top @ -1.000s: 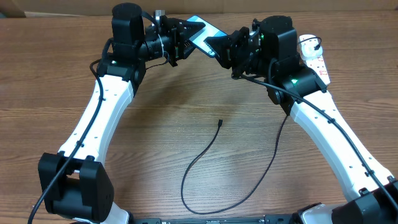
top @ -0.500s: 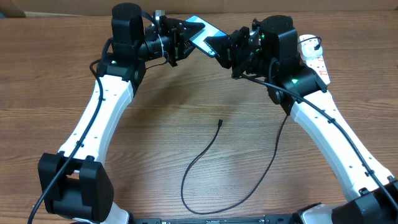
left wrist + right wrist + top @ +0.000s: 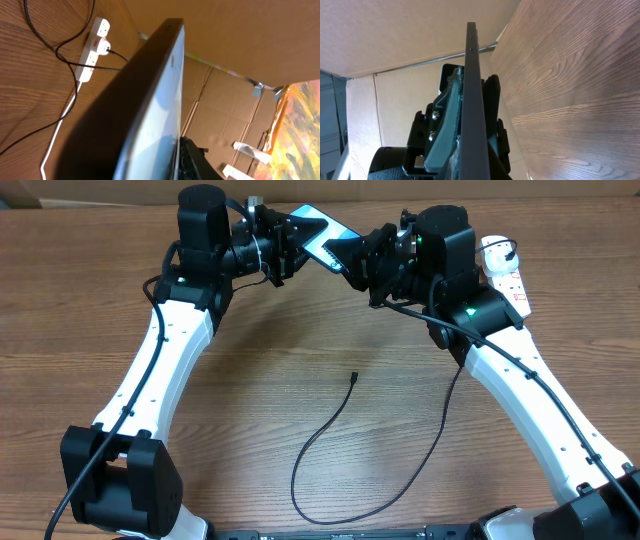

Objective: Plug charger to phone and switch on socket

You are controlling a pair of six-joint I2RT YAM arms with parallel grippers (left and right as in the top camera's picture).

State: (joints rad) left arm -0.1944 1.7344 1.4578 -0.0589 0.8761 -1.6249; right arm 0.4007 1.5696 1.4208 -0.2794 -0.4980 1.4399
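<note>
Right gripper (image 3: 360, 258) pinches the phone (image 3: 331, 252) raised over the wooden table's (image 3: 300, 330) far side, left gripper (image 3: 295, 238) crowds its other end, grip unclear, charger (image 3: 102, 47) adapter sits in the socket (image 3: 89, 62) far right, cardboard wall (image 3: 225, 30) behind.

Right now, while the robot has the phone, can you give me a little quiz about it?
1. True or false: the phone lies flat on the table.
2. Where is the loose tip of the black cable? A in the phone, B on the table, C in the air.
3. What colour is the power strip?
Key: 1 false, it is held up; 2 B; 3 white.
</note>
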